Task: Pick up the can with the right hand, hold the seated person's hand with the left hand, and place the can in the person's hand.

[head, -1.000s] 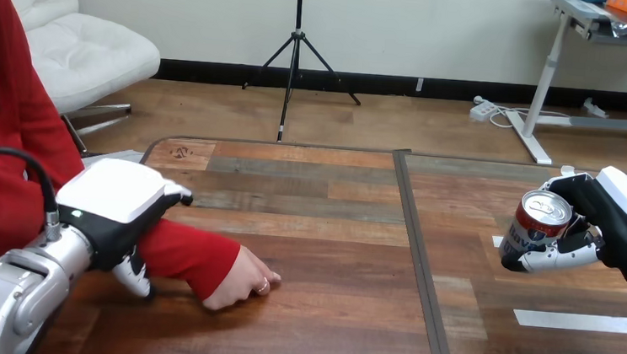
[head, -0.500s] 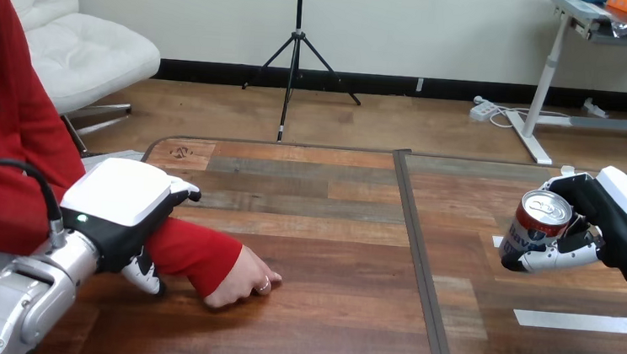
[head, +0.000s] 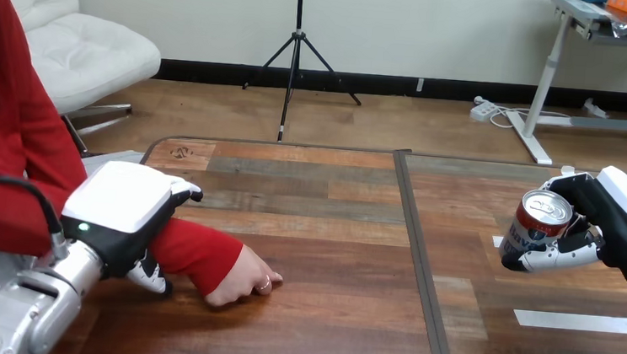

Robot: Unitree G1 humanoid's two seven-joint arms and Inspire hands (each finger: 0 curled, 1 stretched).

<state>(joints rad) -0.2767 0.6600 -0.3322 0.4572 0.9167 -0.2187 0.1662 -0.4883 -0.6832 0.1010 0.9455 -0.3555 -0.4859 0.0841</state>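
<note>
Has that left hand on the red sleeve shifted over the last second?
Yes, slightly: the left hand slid along the person's forearm toward the table's dark centre seam.

Underside of left hand (head: 121, 213), just left of person's hand (head: 243, 277), hidden beneath own white shell; could not tell whether it gripped red sleeve (head: 194, 252) or merely lay over it. Palm side of person's hand hidden against desk (head: 331, 229); wrist covered by sleeve. Far right of person's hand, can (head: 536, 224) had lower body and label partly hidden behind fingers (head: 553, 257) of right hand (head: 602, 221). Right forearm cut off by right edge, left forearm by bottom edge.
</note>
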